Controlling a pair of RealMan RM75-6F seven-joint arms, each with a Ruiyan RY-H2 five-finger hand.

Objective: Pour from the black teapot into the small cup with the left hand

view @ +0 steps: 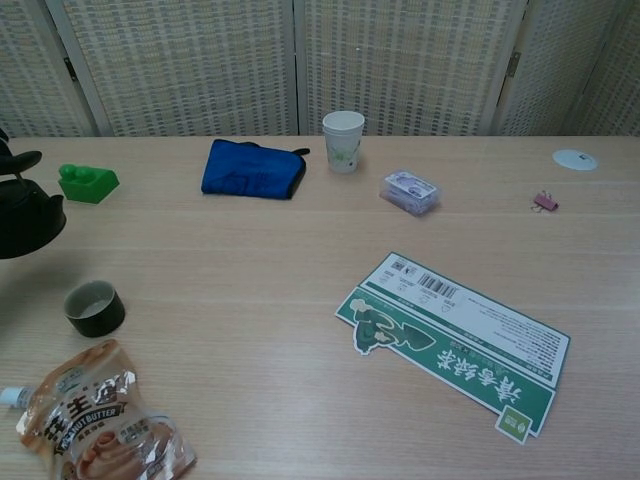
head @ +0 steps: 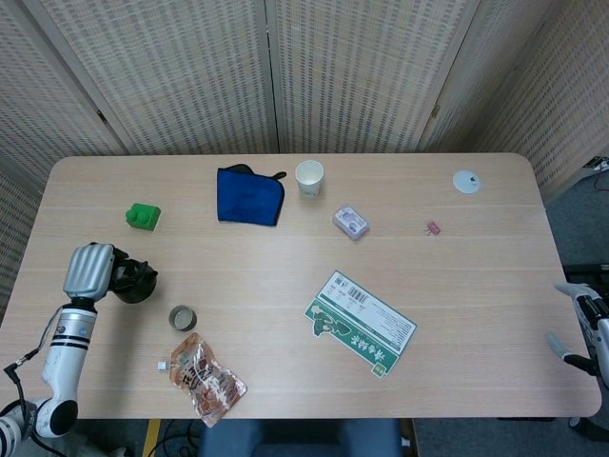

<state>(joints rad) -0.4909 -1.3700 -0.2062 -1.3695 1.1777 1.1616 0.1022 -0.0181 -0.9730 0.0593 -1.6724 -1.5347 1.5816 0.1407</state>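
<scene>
At the near left corner of the bench [head: 285, 276], we carry the black teapot [head: 134, 282] in our left hand [head: 88, 271], fingers wrapped about its handle so the pot hangs clear of the surface; in the chest view it shows at the left edge with a shadow on the wood below, which we read as lifted. We judge it is held up and to the side so the spout can be brought over the small cup [head: 183, 318], which stands empty near the pot, towards the front edge, and apart from it. The pot sits roughly level, so pouring has not yet begun by our reckoning. Across the rest of the bench, the green printed card [head: 361, 323] lies flat right of centre, the folded blue cloth [head: 249, 195] lies towards the back, and the snack pouch [head: 206, 378] lies just in front of the cup, close enough that a low swing of the pot could brush it. Further off are the white paper cup [head: 309, 177], the green toy block [head: 143, 216], the small wrapped packet [head: 351, 222], the white disc [head: 466, 181] and the pink clip [head: 433, 228], none of them in our path. Our right hand [head: 580, 324] waits at the far right edge holding nothing, fingers apart.
</scene>
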